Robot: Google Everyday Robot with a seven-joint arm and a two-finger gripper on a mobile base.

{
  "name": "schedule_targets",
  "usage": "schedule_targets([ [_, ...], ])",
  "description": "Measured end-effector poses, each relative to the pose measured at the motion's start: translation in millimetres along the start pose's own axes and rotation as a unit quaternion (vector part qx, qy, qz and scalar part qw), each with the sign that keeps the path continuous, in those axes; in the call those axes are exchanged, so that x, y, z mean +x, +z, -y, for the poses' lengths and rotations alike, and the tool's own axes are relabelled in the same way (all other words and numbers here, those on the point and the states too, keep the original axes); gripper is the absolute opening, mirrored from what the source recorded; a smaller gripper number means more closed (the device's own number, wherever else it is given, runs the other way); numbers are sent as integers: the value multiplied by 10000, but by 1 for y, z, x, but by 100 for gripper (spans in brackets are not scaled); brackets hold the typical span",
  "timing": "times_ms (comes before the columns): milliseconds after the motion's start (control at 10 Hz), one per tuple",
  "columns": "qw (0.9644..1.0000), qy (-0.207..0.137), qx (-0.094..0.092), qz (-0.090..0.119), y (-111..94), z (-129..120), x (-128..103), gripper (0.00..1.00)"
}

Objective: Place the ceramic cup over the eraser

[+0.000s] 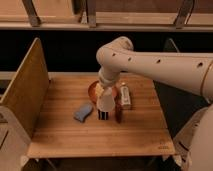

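The counter (pixel 65 135) is pale planked wood with a dull, satin face, and the upright board (pixel 25 95) on its left edge looks like the same wood. The arm (pixel 150 62) wears a smooth cream shell, plastic by its look, with a soft sheen. Its claw (pixel 102 90) sits over the counter's middle, at the top of the ceramic cup (pixel 105 103), which is smooth, matt cream-white. The eraser (pixel 102 116) below is black with white stripes. The pad (pixel 83 112) looks soft and cloth-like.
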State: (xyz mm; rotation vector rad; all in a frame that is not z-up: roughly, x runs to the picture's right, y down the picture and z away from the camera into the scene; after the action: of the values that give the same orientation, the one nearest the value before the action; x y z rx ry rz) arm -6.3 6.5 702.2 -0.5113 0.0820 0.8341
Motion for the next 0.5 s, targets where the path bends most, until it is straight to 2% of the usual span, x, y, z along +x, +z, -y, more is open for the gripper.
schedule_targets([
  [200, 9999, -100, -43, -39, 9, -8, -1, 0],
  [500, 9998, -47, -97, -188, 26, -11, 10, 0],
])
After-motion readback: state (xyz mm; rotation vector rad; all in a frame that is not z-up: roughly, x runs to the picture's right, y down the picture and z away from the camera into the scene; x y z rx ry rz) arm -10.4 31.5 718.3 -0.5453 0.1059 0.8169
